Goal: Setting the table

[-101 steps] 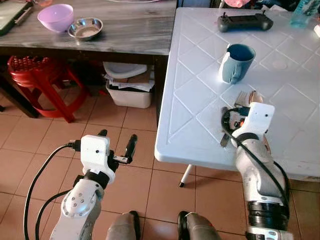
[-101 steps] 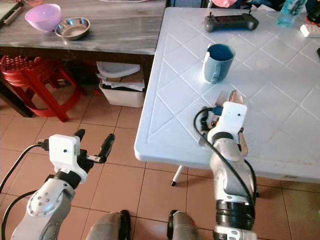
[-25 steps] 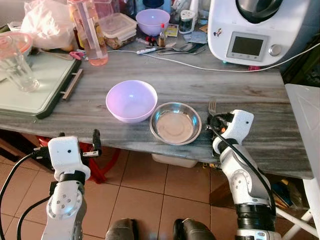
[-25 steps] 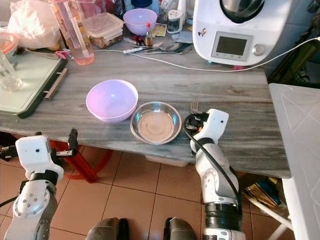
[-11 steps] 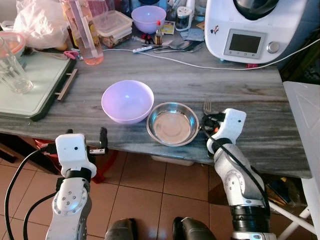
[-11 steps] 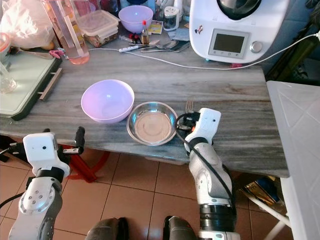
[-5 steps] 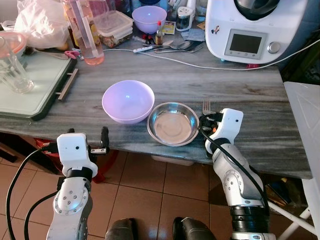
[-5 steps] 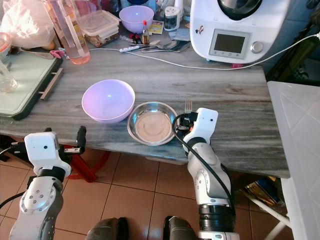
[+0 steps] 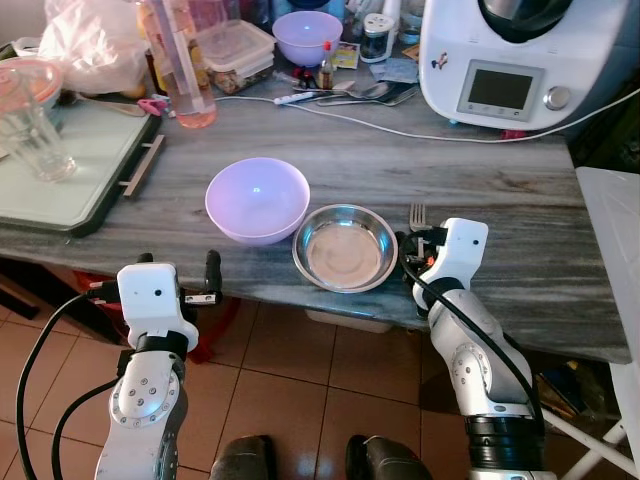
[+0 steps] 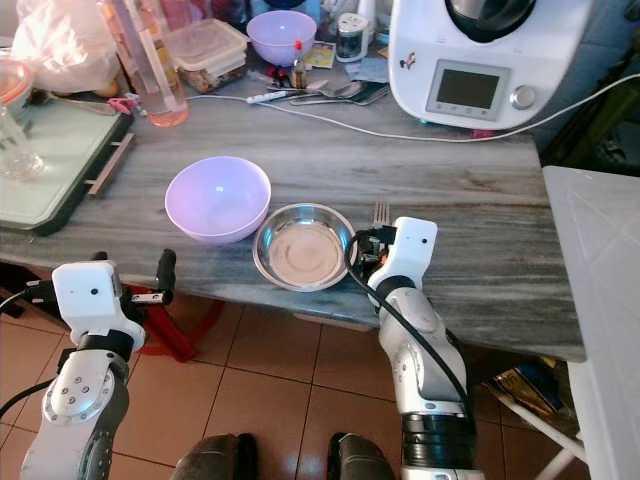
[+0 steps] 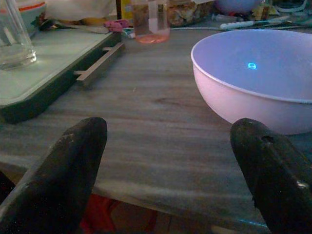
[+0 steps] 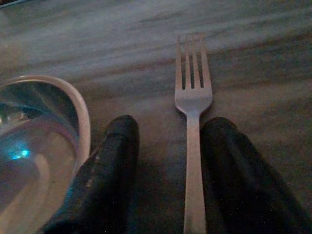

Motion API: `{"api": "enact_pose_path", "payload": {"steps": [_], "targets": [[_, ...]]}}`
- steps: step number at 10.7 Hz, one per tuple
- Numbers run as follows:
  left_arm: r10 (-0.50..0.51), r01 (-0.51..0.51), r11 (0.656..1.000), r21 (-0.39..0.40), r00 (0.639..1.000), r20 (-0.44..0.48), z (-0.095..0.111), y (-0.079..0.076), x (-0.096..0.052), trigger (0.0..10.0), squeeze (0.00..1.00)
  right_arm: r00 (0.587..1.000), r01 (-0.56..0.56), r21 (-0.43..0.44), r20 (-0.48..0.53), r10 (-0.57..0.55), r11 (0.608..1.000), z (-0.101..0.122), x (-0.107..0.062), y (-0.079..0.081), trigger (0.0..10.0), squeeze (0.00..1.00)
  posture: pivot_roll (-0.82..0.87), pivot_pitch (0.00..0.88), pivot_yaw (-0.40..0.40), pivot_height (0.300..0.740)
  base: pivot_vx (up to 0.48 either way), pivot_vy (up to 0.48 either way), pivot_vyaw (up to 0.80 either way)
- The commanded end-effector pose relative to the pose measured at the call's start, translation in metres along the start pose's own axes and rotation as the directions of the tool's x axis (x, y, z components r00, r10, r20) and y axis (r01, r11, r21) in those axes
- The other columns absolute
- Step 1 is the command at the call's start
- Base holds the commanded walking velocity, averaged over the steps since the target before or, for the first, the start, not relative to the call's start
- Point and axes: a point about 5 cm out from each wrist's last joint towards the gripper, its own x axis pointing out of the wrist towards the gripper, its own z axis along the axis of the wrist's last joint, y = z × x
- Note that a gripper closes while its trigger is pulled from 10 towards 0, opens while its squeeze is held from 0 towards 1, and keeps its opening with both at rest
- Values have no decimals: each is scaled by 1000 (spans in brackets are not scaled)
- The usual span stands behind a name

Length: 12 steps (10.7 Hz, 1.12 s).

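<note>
One flat steel fork (image 12: 193, 126) between spread right claw (image 12: 168, 161), round steel bowl (image 9: 345, 247) beside.

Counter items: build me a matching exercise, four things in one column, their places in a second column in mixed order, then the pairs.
Things:
1. fork
2. purple bowl
3. steel bowl
4. glass

Places:
A. on the green tray at the robot's left
B. between the purple bowl and the fork
C. between the fingers of the right gripper, on the counter
D. just ahead of the open left gripper

Pairs: 1-C, 2-D, 3-B, 4-A
</note>
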Motion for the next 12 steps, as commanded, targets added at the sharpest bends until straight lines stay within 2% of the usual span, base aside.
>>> {"api": "enact_pose_path", "payload": {"steps": [1,2,4,6,8,10,12], "targets": [[-12,12,1000,7,1000,-2,-1,-1,0,10000,0,999,33,-15,18,-33,999,2,-3,-10,10000,627,95,138,17,740,0,0,0],[-23,23,1000,4,1000,10,0,-2,1,10000,0,997,22,-23,73,-20,999,10,-4,-11,10000,0,93,135,22,740,0,0,0],[-37,37,999,5,999,23,2,-4,3,10000,0,994,25,-40,106,-20,999,15,-4,-13,10000,0,94,132,24,740,0,0,0],[-32,31,999,28,998,58,10,0,8,10000,0,981,19,-51,193,-9,998,30,-4,-13,10000,0,88,152,32,740,0,0,0],[-18,14,999,48,996,86,17,3,7,10000,0,958,71,-139,285,-28,988,49,-5,-18,10000,0,77,176,32,740,0,0,0],[-11,6,999,53,997,82,18,7,6,10000,0,951,199,-164,272,-150,966,47,-6,-38,10000,0,83,191,37,740,0,0,0],[-12,10,999,37,998,54,13,2,7,10000,0,959,189,-188,247,-140,964,43,-9,-37,10000,0,77,195,39,740,0,0,0]]}}
